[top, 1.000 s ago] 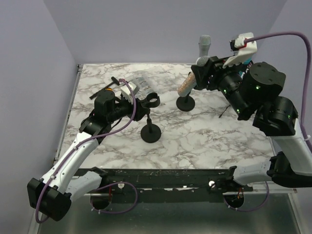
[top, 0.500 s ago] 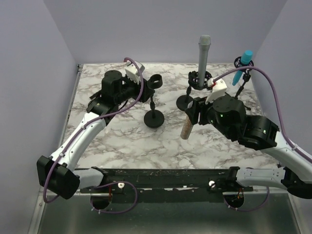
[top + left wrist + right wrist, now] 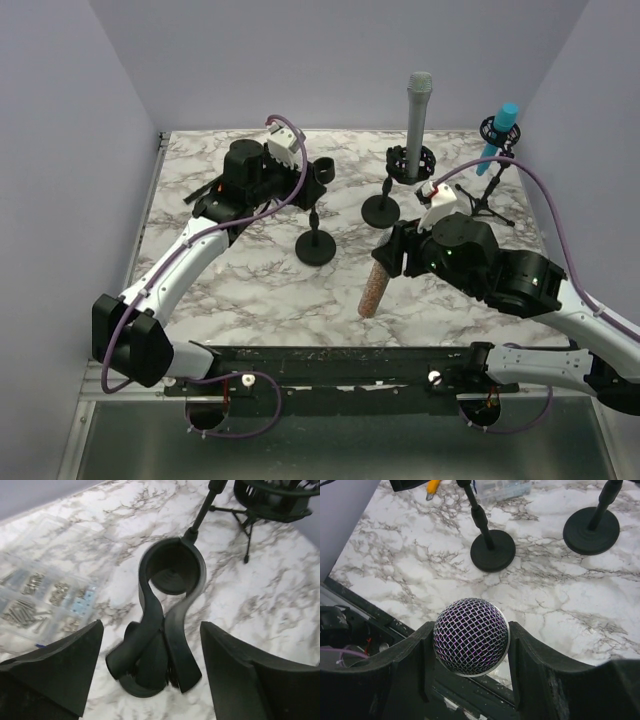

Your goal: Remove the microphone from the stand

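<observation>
From above, the microphone (image 3: pixel 374 285) is seen off the stand (image 3: pixel 316 247), clamped in the right gripper (image 3: pixel 392 255) and slanted toward the near edge of the table (image 3: pixel 250 290). At the left wrist, the left gripper (image 3: pixel 150 625) is held apart around the empty clip (image 3: pixel 172 572), which is touched by neither finger. At the right wrist, the mesh head (image 3: pixel 471 636) is held between both fingers. The clip could be snagged and the stand toppled by a crooked withdrawal; the microphone could be dropped if the grip loosens.
</observation>
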Controlling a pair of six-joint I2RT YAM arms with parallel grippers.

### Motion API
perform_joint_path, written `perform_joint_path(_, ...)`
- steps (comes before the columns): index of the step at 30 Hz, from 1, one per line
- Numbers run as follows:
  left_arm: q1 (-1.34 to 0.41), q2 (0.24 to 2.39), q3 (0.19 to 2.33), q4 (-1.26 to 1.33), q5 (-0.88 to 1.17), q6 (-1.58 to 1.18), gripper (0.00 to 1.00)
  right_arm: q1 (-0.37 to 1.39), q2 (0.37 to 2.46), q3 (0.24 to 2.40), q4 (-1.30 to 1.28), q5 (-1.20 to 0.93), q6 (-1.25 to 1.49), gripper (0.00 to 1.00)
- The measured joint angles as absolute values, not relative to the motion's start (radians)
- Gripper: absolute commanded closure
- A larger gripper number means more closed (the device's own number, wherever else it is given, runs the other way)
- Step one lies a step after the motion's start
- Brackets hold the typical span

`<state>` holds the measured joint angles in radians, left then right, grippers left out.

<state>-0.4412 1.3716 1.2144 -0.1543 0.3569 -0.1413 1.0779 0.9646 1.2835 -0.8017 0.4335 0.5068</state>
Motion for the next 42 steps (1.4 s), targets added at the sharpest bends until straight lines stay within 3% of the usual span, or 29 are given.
perform_joint_path(7,-0.441,1.257,1.19,-0.187,0.354,-0.19,0.01,1.078,0.966,1.243,-0.776,0.36,0.527,0.99)
perform_joint_path(15,-0.441,0.965,1.113,-0.3,0.409,-0.287,0.03,1.078,0.969,1.2,-0.725,0.283,0.568,0.99)
perform_joint_path(18,-0.44,0.872,1.012,-0.292,0.535,-0.35,0.07,1.078,0.98,1.168,-0.674,0.229,0.598,0.99)
perform_joint_path(21,-0.449,0.788,0.846,-0.257,0.678,-0.44,0.17,1.078,1.018,1.15,-0.619,0.178,0.636,0.99)
perform_joint_path(29,-0.565,0.701,0.617,-0.229,0.76,-0.559,0.14,1.078,1.17,1.128,-0.487,0.051,0.718,0.99)
perform_joint_path(38,-0.68,0.725,0.634,-0.235,0.694,-0.541,0.38,1.065,1.2,1.126,-0.416,-0.032,0.746,0.99)
perform_joint_path(42,-0.707,0.752,0.634,-0.248,0.638,-0.531,0.56,1.058,1.198,1.126,-0.404,-0.047,0.75,0.99)
